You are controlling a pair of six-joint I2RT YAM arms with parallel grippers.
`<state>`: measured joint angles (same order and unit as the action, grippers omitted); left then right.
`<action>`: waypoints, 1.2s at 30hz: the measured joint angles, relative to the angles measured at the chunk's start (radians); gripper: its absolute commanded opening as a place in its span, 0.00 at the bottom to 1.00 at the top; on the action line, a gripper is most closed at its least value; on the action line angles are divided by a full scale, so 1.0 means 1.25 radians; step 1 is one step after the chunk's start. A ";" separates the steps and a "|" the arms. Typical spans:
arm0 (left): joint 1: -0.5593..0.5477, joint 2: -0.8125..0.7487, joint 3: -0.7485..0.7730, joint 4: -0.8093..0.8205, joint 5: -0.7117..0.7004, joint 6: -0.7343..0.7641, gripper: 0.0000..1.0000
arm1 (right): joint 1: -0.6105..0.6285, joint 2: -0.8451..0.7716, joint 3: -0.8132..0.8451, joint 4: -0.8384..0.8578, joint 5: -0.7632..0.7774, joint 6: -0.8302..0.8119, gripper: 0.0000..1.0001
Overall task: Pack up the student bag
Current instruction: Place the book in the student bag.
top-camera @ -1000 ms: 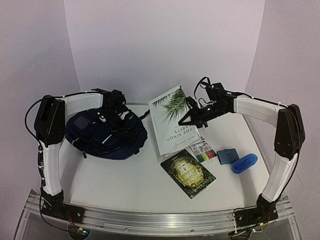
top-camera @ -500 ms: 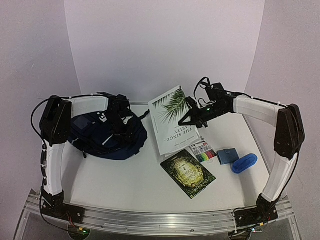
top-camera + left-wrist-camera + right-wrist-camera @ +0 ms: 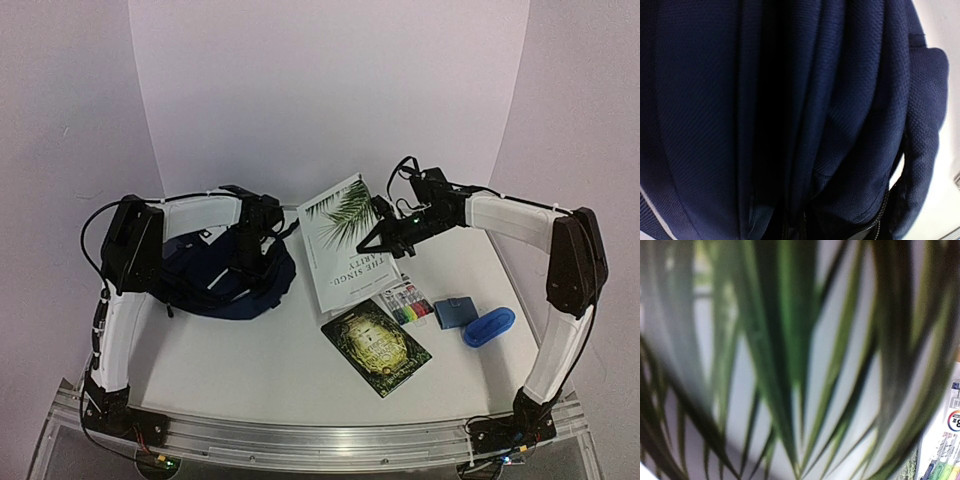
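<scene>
From my console, the student bag (image 3: 222, 288) lies slumped on the table (image 3: 270, 352) at the left of the frame, with the left arm arched right over it. Its dark elbow is raised at far left, its white forearm runs across the bag's top edge, and its wrist tips down onto the bag's upper right corner. The left pincer (image 3: 259, 233) is clenched there. My left wrist view is filled with navy fabric folds (image 3: 790, 100) and shows no fingers, so I can't confirm whether cloth or a zipper tab is pinched. I judge the aim is to get hold of the opening so that the bag can take the items. The right arm stands up from the lower right, bends at its dark elbow and reaches left toward centre frame, its pincer (image 3: 381, 240) angled down at the right edge of the white palm-leaf book (image 3: 335, 255). Its wrist camera sits so close that the leaves blur, and I cannot tell whether it is released or gripping the cover. Below the white book, unpacked, lie a dark green book (image 3: 377, 347), a marker pack (image 3: 408, 303), a small blue box (image 3: 455, 312) and a blue case (image 3: 489, 326).
</scene>
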<state>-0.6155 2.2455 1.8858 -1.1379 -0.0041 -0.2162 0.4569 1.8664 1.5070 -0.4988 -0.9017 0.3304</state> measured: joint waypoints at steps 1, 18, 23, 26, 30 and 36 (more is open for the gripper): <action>0.000 0.000 0.011 -0.008 0.002 -0.001 0.00 | 0.000 0.000 0.000 0.000 0.000 -0.002 0.00; 0.093 -0.213 0.075 0.023 0.106 -0.085 0.00 | 0.005 0.000 -0.036 -0.036 -0.030 -0.049 0.00; 0.100 -0.234 0.078 0.047 0.156 -0.084 0.00 | 0.040 0.023 -0.012 -0.050 -0.076 -0.044 0.00; 0.097 -0.240 0.073 0.064 0.198 -0.081 0.00 | 0.065 0.078 0.040 -0.050 -0.108 -0.025 0.00; 0.094 -0.254 0.070 0.074 0.248 -0.077 0.00 | 0.091 0.169 0.129 -0.055 -0.144 0.030 0.00; 0.094 -0.295 0.032 0.104 0.306 -0.089 0.00 | 0.093 0.260 0.218 -0.016 -0.181 0.167 0.00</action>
<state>-0.4984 1.8772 1.9260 -1.0082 0.3784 -0.3279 0.5734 2.1917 1.7797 -0.5187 -1.1278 0.5393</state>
